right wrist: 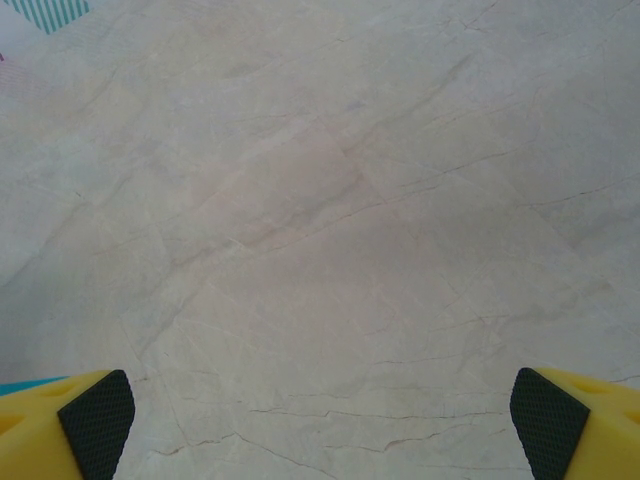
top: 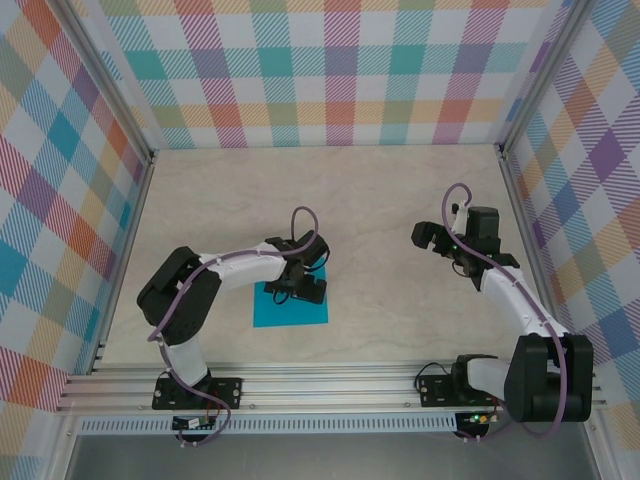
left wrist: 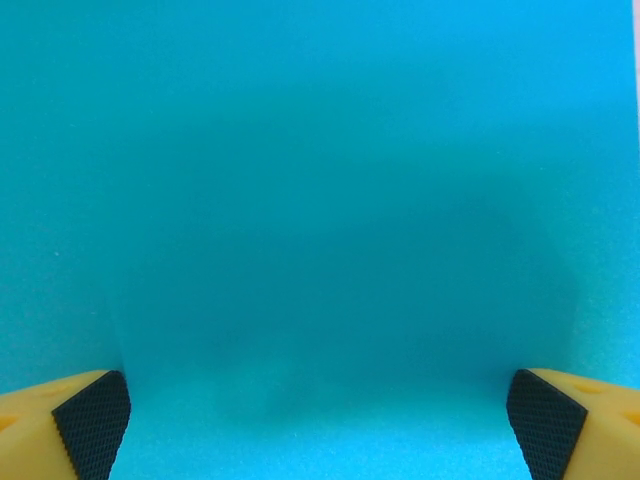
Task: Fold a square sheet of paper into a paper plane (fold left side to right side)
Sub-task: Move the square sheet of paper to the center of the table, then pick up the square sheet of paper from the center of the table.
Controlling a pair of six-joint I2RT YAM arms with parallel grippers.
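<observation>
**Paper flat, left gripper over it**

The left pads stand wide apart with nothing between them, pointed down at plain blue. Whether they touch it I cannot tell. The paper lies uncreased on the table, near the front and left of centre. This looks like lining up for the first fold. The right gripper, fingers equally spread, hangs over bare table well to the right, likely kept clear.

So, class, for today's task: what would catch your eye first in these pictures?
The bright blue sheet of paper lies near the front middle of the table, with the left gripper open low over it. The right gripper, open too, hangs over bare table further right. Pastel checked walls surround it all.
</observation>
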